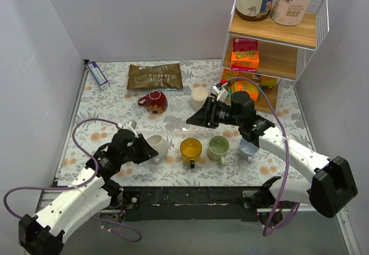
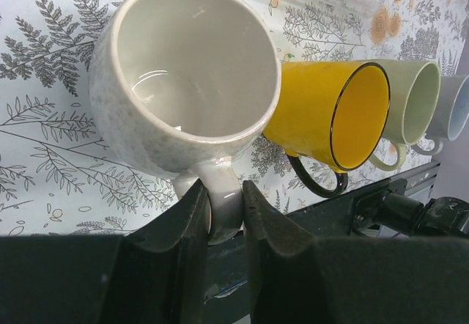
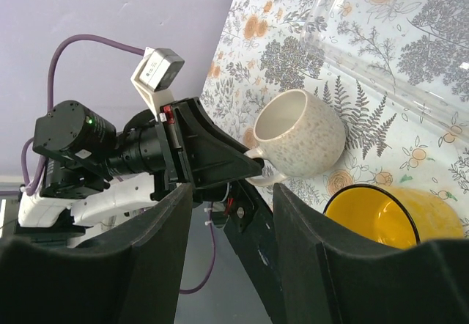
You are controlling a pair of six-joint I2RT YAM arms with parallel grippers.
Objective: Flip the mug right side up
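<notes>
White speckled mug (image 2: pixel 183 82), 9 o'clock of yellow mug (image 2: pixel 315 111): handle part-hidden, clamped by low left end effector (image 2: pixel 226 196). Right end effector (image 3: pixel 233 201): raised, jaws apart.

**White shells, black hands**

The left arm (image 1: pixel 75 194) and right arm (image 1: pixel 294 154) wear glossy white shells between black joint housings, and a purple cable (image 1: pixel 86 122) loops away behind each wrist. Just behind the jaws, the left gripper (image 1: pixel 151 149) is a black wedge backed by a cylindrical black motor (image 3: pixel 73 130) with a tiny green light — above it sits a white-and-grey camera block (image 3: pixel 160 71). The right gripper (image 1: pixel 193 119) is the same black wedge; its fingers (image 3: pixel 157 258) are broad, matte, charcoal slabs.
</notes>
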